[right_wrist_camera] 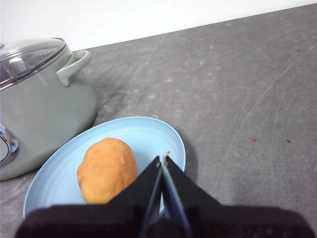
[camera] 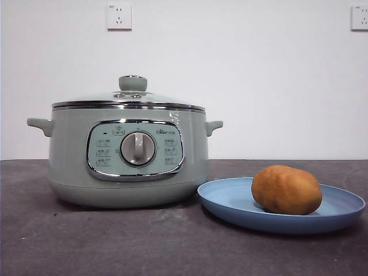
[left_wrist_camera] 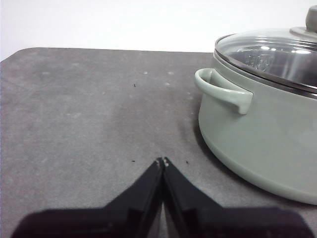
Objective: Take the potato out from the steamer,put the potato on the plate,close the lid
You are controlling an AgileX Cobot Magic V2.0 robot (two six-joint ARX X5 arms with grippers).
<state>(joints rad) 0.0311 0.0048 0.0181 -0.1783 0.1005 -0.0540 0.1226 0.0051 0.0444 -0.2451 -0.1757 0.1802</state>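
Task judged complete: golden-brown oval potato point(camera: 286, 190) on light-blue round plate point(camera: 230, 201), domed glass lid point(camera: 129, 98) seated on sage-green steamer point(camera: 69, 167); left hand point(left_wrist_camera: 162, 160) and right hand point(right_wrist_camera: 163, 157) both pressed together, empty; nothing further called for

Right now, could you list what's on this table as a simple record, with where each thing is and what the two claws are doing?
pot: pale sage-green round electric steamer, standing on the dark grey table
lid: domed glass lid with chrome rim and green knob, seated on the steamer
plate: shallow light-blue round plate, beside the steamer
potato: oval golden-brown potato, lying on the plate
left gripper: jaws shut, holding nothing, near the steamer's side handle
right gripper: jaws shut, holding nothing, held back in front of the plate
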